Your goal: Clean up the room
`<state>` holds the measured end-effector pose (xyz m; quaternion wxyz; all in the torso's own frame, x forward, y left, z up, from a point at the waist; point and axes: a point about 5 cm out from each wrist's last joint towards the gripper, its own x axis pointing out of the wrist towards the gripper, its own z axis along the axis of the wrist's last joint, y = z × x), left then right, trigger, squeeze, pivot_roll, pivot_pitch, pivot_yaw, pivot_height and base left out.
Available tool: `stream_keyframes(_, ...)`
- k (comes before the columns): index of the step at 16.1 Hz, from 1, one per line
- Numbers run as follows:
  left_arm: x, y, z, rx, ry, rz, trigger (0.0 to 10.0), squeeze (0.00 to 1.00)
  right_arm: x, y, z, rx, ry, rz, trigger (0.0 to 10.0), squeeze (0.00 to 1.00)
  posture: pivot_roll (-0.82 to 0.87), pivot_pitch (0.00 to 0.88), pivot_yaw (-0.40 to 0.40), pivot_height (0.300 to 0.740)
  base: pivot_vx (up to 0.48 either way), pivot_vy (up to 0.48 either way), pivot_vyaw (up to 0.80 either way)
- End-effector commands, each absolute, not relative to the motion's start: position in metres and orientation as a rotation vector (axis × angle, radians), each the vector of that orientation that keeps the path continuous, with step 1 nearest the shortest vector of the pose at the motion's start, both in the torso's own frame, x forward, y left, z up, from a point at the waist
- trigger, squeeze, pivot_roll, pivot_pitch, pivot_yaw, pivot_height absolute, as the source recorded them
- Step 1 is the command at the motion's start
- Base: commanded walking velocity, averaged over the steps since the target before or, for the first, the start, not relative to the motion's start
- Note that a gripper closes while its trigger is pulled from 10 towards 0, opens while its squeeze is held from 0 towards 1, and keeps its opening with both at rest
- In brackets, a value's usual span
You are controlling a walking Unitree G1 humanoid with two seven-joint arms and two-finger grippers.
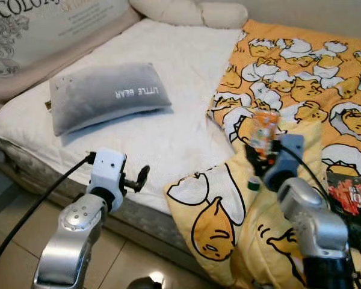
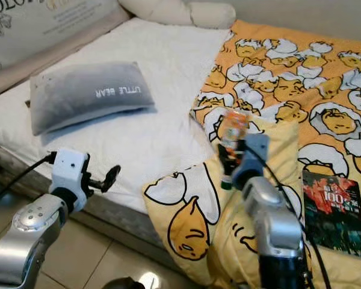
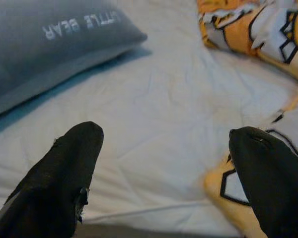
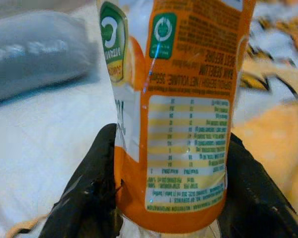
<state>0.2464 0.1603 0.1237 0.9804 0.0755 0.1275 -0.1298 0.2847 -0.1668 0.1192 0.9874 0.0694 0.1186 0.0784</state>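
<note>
The right pincer (image 1: pixel 260 158) is gripping an orange-labelled bottle (image 1: pixel 264 133) between its two black fingers (image 4: pixel 84 193), holding it above the yellow cartoon blanket (image 1: pixel 228 211) on the bed (image 1: pixel 168 120). The left pincer (image 1: pixel 139 179) is hanging open over the bed edge, near a grey pillow (image 1: pixel 105 94). A book (image 2: pixel 336 211) is lying on the blanket.

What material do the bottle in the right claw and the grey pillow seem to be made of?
Bottle: probably clear plastic under a glossy printed orange label, which catches light. Grey pillow: soft matte plush or velour, judging by its fuzzy sheen and its stitched-looking lettering.
</note>
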Motion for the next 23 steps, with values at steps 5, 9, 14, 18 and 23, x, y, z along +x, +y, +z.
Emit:
stream_keyframes(5,0.249,0.171,0.121,0.218,0.239,-0.172,10.0,0.0,0.281,-0.141,0.126,-0.002,0.161,0.244,10.0,0.0,-0.01,0.0,0.065,0.74,0.0,0.0,0.8)
stream_keyframes(9,0.256,0.175,0.119,0.278,0.227,-0.141,10.0,0.0,0.284,-0.142,0.119,-0.017,0.183,0.22,10.0,0.0,0.02,0.0,0.051,0.74,0.0,0.0,0.8)
stream_keyframes(14,0.26,0.175,0.113,0.19,0.264,-0.102,10.0,0.0,0.284,-0.143,0.114,-0.044,0.202,0.227,10.0,0.0,0.0,0.0,0.065,0.74,0.0,0.0,0.8)
stream_keyframes(18,0.264,0.18,0.115,0.135,0.266,-0.064,10.0,0.0,0.284,-0.139,0.112,-0.04,0.212,0.244,10.0,0.0,0.0,0.0,0.067,0.74,0.0,0.0,0.8)
stream_keyframes(23,0.267,0.175,0.124,0.232,0.187,-0.088,10.0,0.0,0.285,-0.14,0.112,0.059,0.238,0.244,10.0,0.0,0.01,0.0,0.06,0.74,0.0,0.0,0.8)
